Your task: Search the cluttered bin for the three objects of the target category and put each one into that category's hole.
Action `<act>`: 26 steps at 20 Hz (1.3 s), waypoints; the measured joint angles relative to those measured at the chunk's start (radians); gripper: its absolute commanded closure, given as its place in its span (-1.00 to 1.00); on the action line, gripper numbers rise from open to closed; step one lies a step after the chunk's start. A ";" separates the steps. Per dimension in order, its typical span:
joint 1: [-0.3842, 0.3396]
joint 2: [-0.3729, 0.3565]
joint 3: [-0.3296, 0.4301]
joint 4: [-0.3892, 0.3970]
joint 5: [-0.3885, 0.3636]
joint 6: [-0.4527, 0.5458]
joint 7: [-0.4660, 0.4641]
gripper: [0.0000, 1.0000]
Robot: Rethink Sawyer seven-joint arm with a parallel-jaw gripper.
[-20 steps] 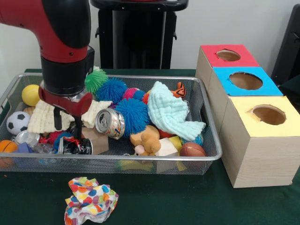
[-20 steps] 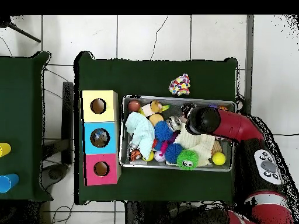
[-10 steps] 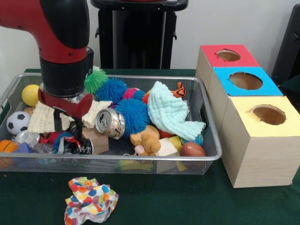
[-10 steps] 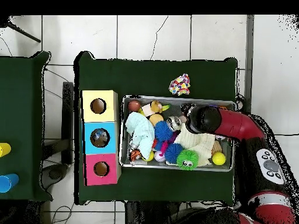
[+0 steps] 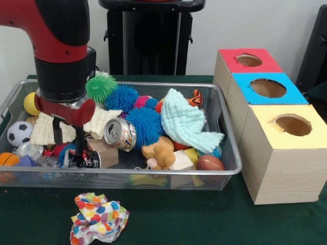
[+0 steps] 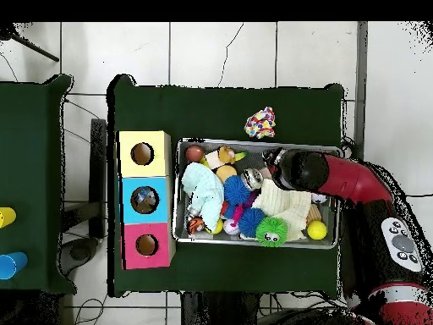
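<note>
The wire mesh bin (image 5: pixel 153 174) is full of toys; it also shows in the overhead view (image 6: pixel 254 142). Clear wrinkly plastic (image 5: pixel 29 150) lies in its near left corner, with another clear piece (image 5: pixel 48 161) beside it. I cannot make out a third piece. My gripper (image 5: pixel 69 139) hangs in the left part of the bin, open and empty. Its fingers (image 5: pixel 80 140) stand over a cream knitted cloth (image 5: pixel 46 127), just right of and above the plastic. In the overhead view the red arm (image 6: pixel 298 170) covers the gripper.
A silver can (image 5: pixel 120 134), a crushed dark can (image 5: pixel 83 160), spiky blue balls (image 5: pixel 144 124), a mint cloth (image 5: pixel 185 121) and small balls crowd the bin. Red (image 5: pixel 249 61), blue (image 5: pixel 268 88) and yellow (image 5: pixel 291 125) holed boxes stand to the right. A dotted cloth (image 5: pixel 98 217) lies in front of the bin.
The arm has shifted to the left in the front view, towards the bin's near left corner. The gripper stays open. Nothing in the bin has moved.
</note>
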 measured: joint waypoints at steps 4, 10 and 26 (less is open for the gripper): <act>-0.013 -0.008 0.013 0.000 0.000 0.000 0.000 -1.00; -0.028 -0.011 0.024 0.000 -0.001 0.000 0.000 -1.00; -0.031 0.037 0.026 0.000 -0.096 -0.120 0.000 -1.00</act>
